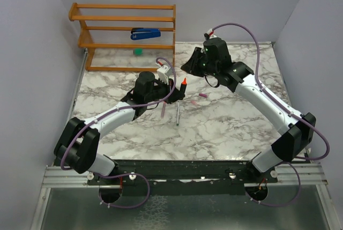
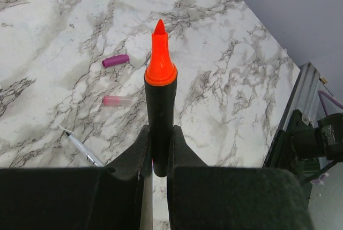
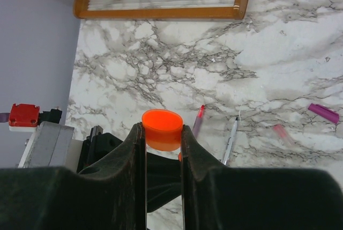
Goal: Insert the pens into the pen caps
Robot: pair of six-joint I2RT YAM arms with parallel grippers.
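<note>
marker in one hand, cap in the other

both arm bases sit closest to me in the top view. my left gripper (image 2: 159, 149) is squeezed tight on the black marker (image 2: 160, 117), and its orange tip (image 2: 159, 53) points up and away. my right gripper (image 3: 162, 144) is clamped on the orange cap (image 3: 162, 128), held above the table (image 1: 236, 128). down on the marble lie the purple cap (image 2: 116, 60), the pink cap (image 2: 116, 100), the pink pen (image 3: 199, 120) and the grey pen (image 3: 231, 140) just beside it. a wooden rack (image 1: 126, 37) at the back holds a blue thing (image 1: 145, 34).
</note>
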